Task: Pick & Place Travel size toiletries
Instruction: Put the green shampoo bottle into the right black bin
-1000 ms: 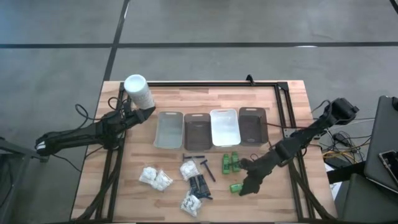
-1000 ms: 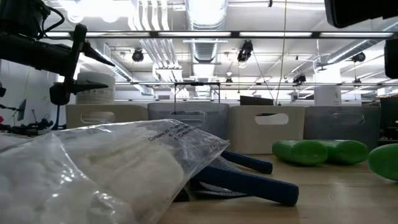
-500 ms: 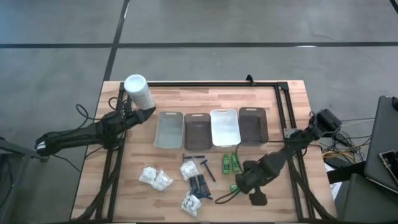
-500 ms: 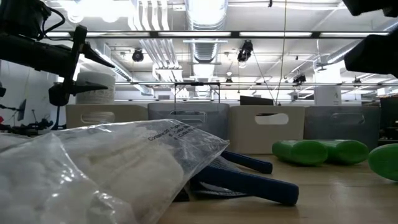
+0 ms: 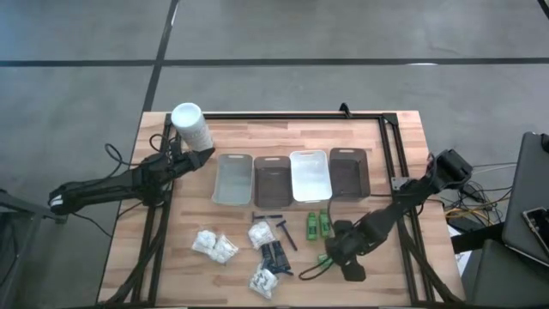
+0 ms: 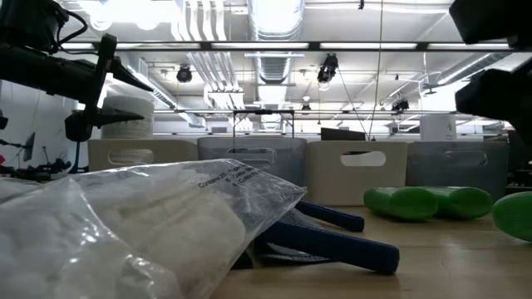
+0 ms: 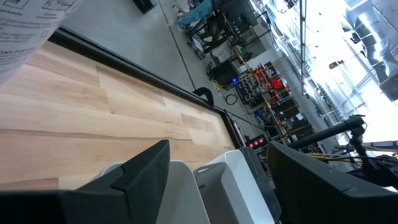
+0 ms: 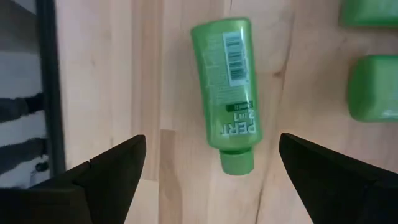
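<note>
The right pincer is hovering, fingers wide, directly over a lone green bottle lying flat on the desk, apparently lining up a grasp. The left pincer, also wide, is waiting beside the white container.

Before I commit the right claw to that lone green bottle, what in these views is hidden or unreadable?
- Lone green bottle: high view, mostly under the right claw.
- Two other green bottles: right wrist view, cut by the edge.
- Black sachets: high view, too small to count.
- Razor: low view, partly behind a white packet.
</note>
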Controlling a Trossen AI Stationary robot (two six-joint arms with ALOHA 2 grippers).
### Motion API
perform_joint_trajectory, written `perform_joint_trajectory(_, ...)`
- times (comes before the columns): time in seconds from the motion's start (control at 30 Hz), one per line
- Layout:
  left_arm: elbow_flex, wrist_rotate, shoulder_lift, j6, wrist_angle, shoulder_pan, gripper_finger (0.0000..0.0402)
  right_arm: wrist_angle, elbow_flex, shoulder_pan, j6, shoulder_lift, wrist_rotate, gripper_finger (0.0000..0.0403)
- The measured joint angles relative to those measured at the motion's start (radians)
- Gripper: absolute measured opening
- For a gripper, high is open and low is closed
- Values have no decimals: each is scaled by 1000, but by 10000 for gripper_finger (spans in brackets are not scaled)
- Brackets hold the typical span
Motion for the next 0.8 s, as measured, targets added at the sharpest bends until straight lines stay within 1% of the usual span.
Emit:
perform_joint_trajectory(0.17, 0, 0, 0, 0, 0, 0, 273, -2, 6, 1, -12, 46, 47, 363)
perform_joint_trajectory(0.53, 0, 0, 0, -1, 0, 0, 273, 17, 19, 11, -2, 139, 58, 363)
perform_joint_trajectory(0.67, 0, 0, 0, 1, 0, 0, 273, 20, 25, 27, 0, 158, 102, 363)
perform_joint_trajectory(0.73, 0, 0, 0, 3, 0, 0, 273, 22, 25, 37, 1, 163, 122, 357)
perform_joint_trajectory(0.8, 0, 0, 0, 3, 0, 0, 273, 21, 25, 45, 9, 164, 140, 343)
